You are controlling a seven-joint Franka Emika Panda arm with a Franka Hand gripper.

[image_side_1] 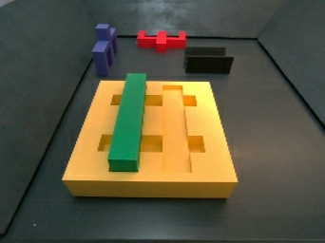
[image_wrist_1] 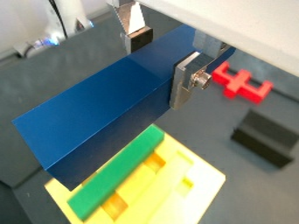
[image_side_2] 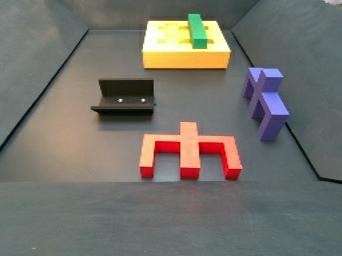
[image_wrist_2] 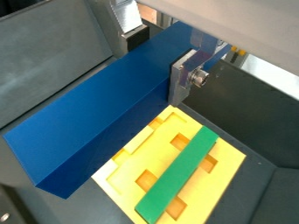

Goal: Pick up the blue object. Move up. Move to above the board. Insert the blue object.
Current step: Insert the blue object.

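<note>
My gripper [image_wrist_1: 162,61] is shut on the blue object [image_wrist_1: 105,105], a long medium-blue bar gripped across its width near its middle; this shows in both wrist views [image_wrist_2: 158,59] [image_wrist_2: 105,114]. The bar hangs in the air. The yellow board [image_wrist_1: 193,188] [image_wrist_2: 140,162] lies below, beside and partly under the bar. A green bar [image_wrist_1: 117,175] [image_wrist_2: 181,175] sits in one of the board's grooves. In both side views the board [image_side_1: 203,142] [image_side_2: 167,58] and green bar [image_side_1: 128,119] [image_side_2: 197,30] show, but the gripper and blue object are out of view.
A red comb-shaped piece [image_side_1: 162,39] [image_side_2: 189,152] [image_wrist_1: 239,80], the dark fixture [image_side_1: 207,61] [image_side_2: 124,97] [image_wrist_1: 267,138] and a purple-blue notched block [image_side_1: 103,47] [image_side_2: 266,100] lie on the dark floor away from the board. Dark walls surround the floor.
</note>
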